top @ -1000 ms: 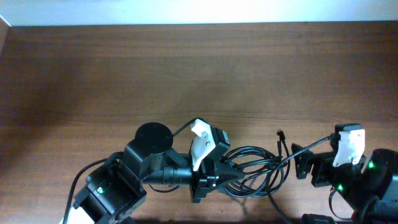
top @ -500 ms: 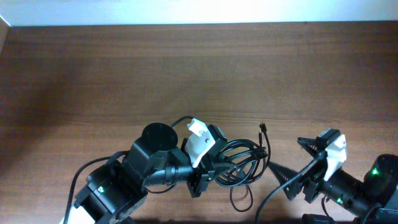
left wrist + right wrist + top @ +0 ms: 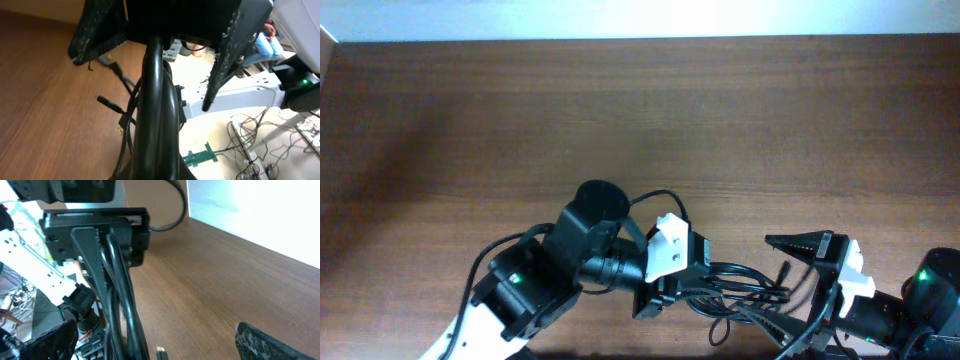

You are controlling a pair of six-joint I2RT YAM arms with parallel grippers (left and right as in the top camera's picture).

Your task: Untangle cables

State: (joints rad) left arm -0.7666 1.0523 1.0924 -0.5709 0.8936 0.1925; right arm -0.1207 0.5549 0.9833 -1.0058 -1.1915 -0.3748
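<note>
The cables (image 3: 745,290) are held bunched in the air at about 5 o'clock over the table (image 3: 620,120), close to its near edge. They hang between the two arms, as several black strands running side by side with a small loop hanging toward 6 o'clock.

The left end effector (image 3: 142,82) is at about 6 o'clock over the table and points toward 3 o'clock. In the left wrist view its two fingers (image 3: 95,30) are nearly shut, and the thick bundle runs lengthwise between them. This end effector is clenched on the strands. Beside the bundle at 9 o'clock, a small barrel plug (image 3: 107,102) sticks out over the wood.

The right end effector (image 3: 772,293) is at 3 o'clock from the bundle and points toward 9 o'clock. Its fingers are spread wide, one toward 12 o'clock and one toward 6 o'clock, and it grasps nothing. The loose end of one cord (image 3: 782,272) lies in the open span between them. I cannot tell whether it touches either finger.
</note>
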